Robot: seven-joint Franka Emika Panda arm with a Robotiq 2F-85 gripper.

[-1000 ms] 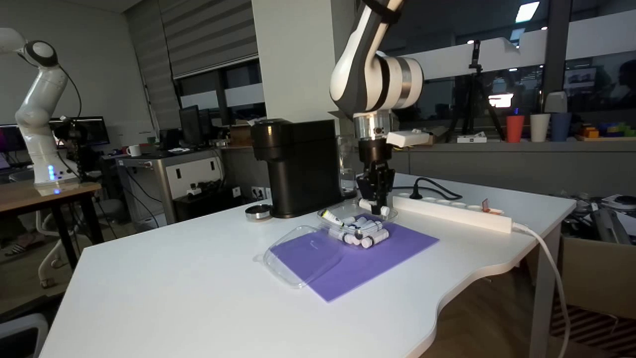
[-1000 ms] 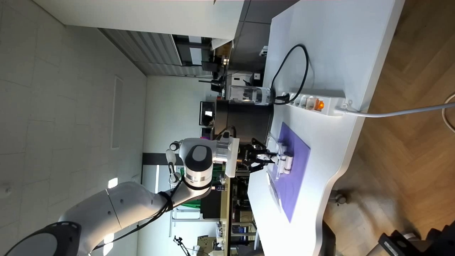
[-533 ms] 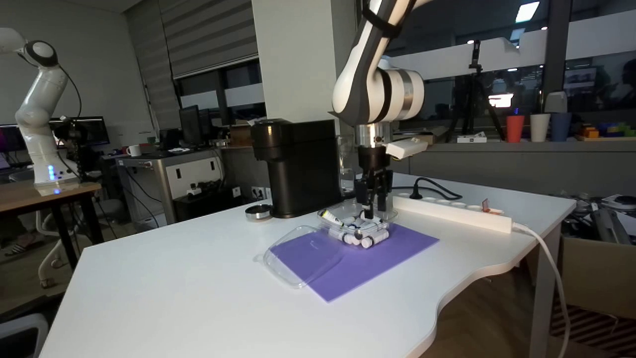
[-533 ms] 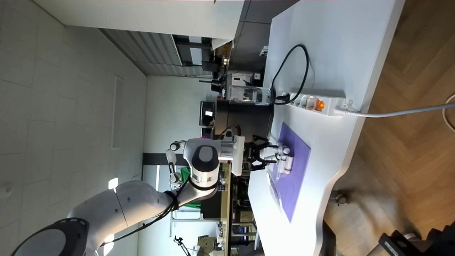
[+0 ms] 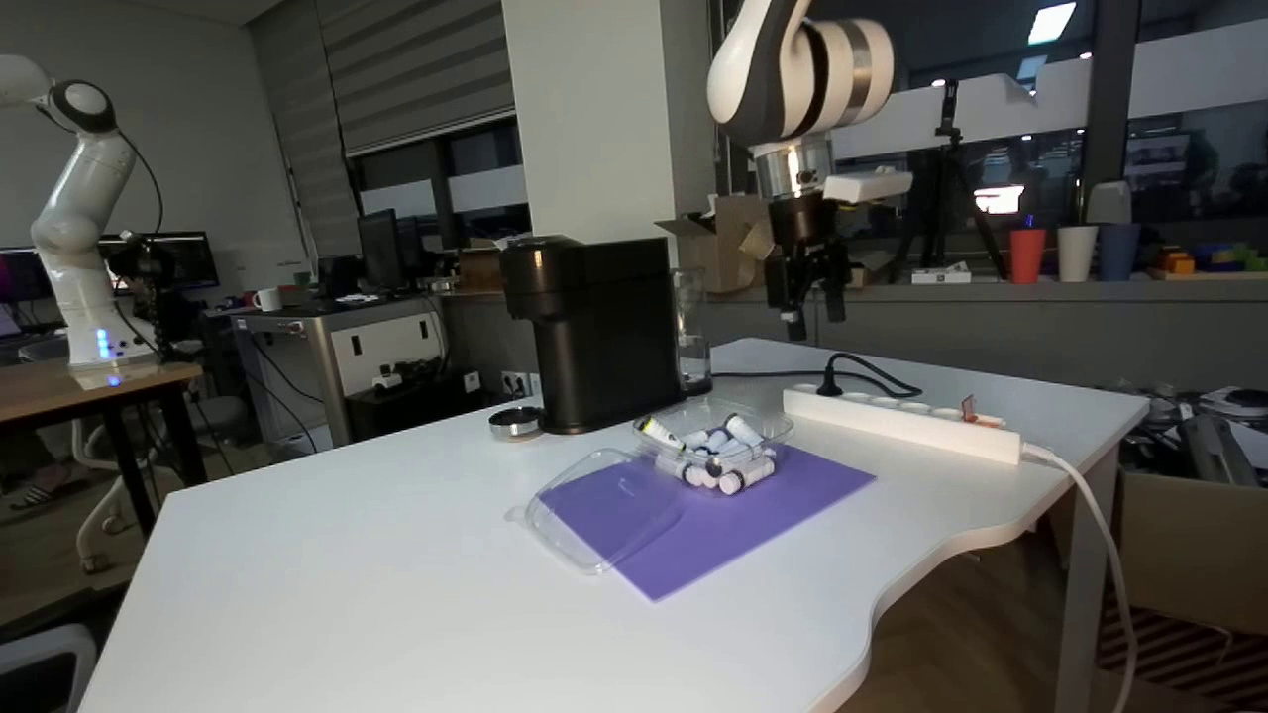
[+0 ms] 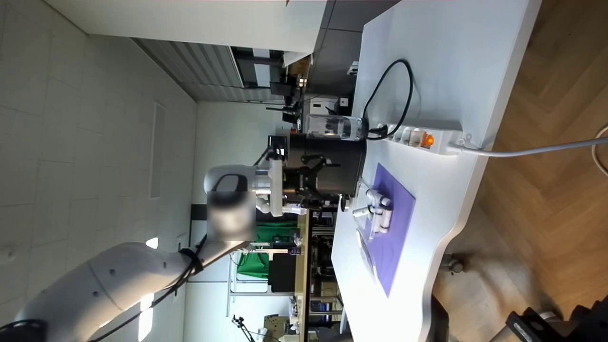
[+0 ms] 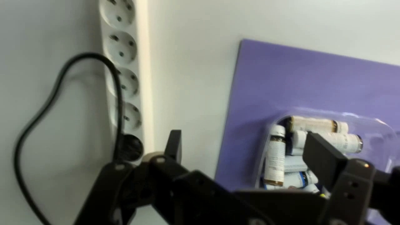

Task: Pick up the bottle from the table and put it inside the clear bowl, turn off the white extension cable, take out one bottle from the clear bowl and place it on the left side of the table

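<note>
Black two-fingered claw: now lifted well above the smooth white desk, spread wide, holding nothing that we can see.
Small white-labelled cylindrical bottle: gripped a second ago, now lying among other bottles inside the shallow clear plastic bowl; we judge that step done.
Long white plastic extension cable: near the bowl, not touching it; the orange switch glows, so switching off remains, we believe.

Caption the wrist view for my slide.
Open claw over the table: a power strip beside a purple sheet, bottles heaped in a clear bowl.
</note>
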